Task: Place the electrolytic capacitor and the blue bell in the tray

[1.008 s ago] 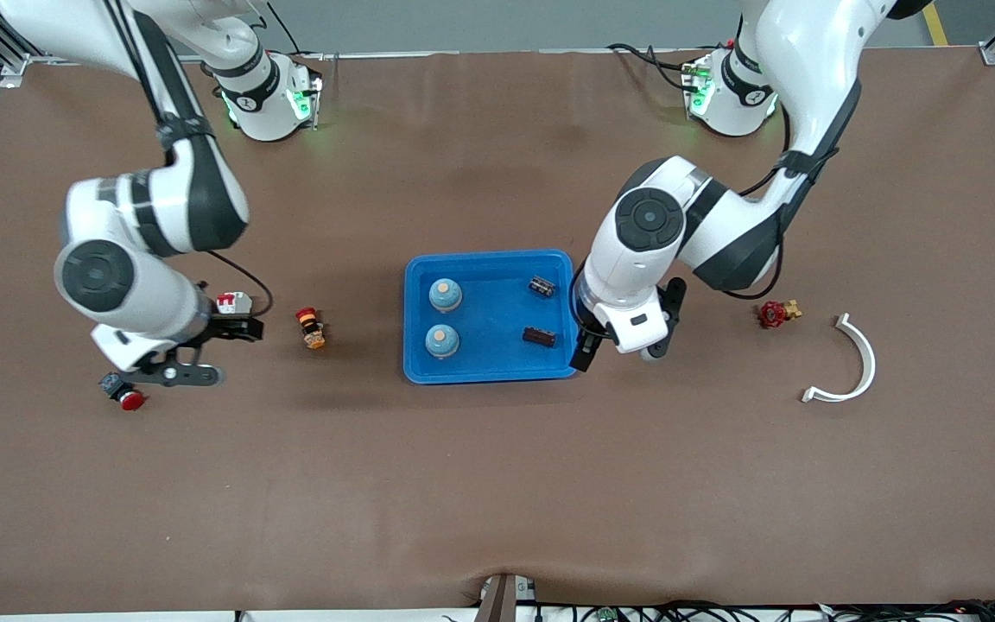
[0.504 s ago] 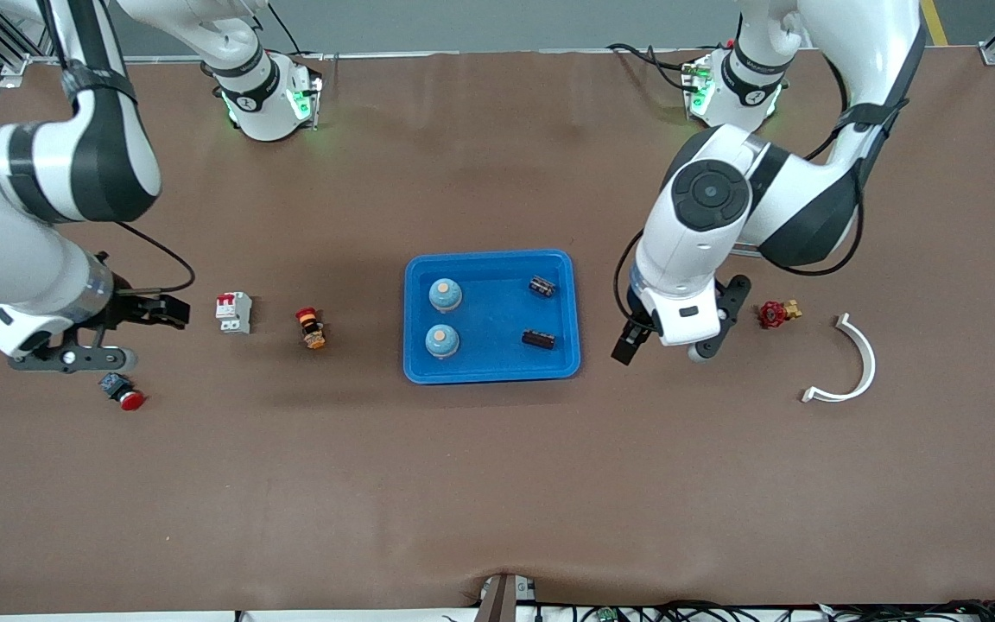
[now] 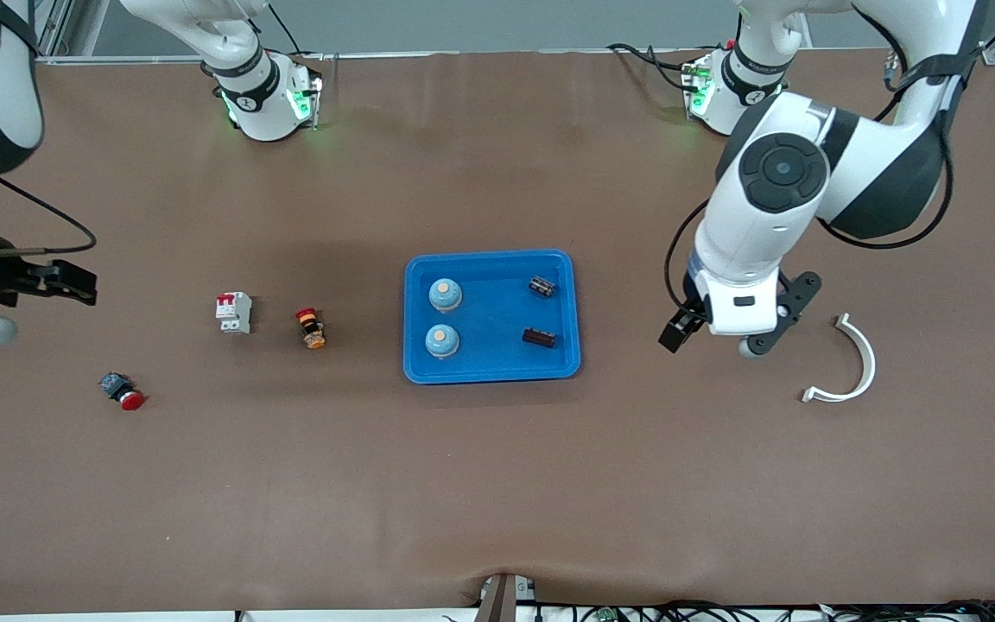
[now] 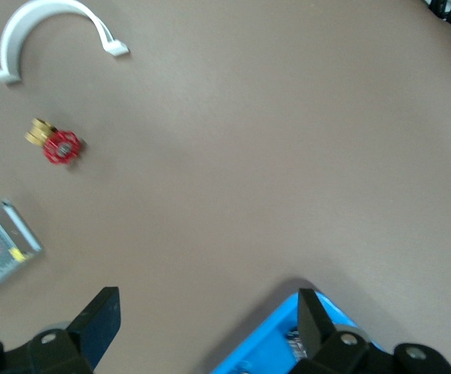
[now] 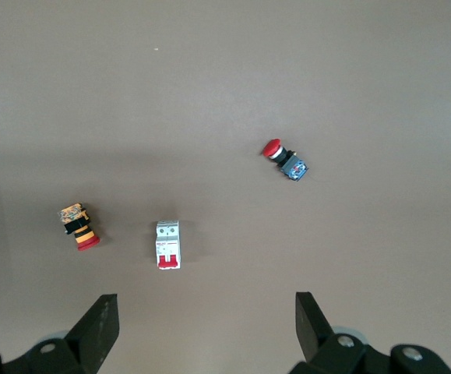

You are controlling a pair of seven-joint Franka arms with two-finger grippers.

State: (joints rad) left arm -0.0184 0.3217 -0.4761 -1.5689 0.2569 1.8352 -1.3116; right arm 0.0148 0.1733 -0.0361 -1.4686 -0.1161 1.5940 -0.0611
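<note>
The bright-blue tray (image 3: pixel 491 315) lies mid-table, and a corner of the tray (image 4: pixel 276 347) shows in the left wrist view. In it sit two blue bells (image 3: pixel 445 295) (image 3: pixel 441 340) and two dark electrolytic capacitors (image 3: pixel 541 286) (image 3: pixel 538 338). My left gripper (image 3: pixel 716 339) (image 4: pixel 206 327) hangs open and empty over bare table between the tray and a white curved piece. My right gripper (image 3: pixel 27 304) (image 5: pixel 206 327) is open and empty over the table top at the right arm's end.
A white-and-red breaker (image 3: pixel 233 312) (image 5: pixel 168 245), an orange-and-red button (image 3: pixel 311 327) (image 5: pixel 79 226) and a red push-button (image 3: pixel 123 391) (image 5: pixel 283 158) lie toward the right arm's end. A white curved piece (image 3: pixel 852 363) (image 4: pixel 11 39) and a red valve (image 4: pixel 60 146) lie toward the left arm's end.
Both arms have swung away from the tray toward their own ends of the table. The left arm now covers the red valve in the front view. Nothing in the tray moved.
</note>
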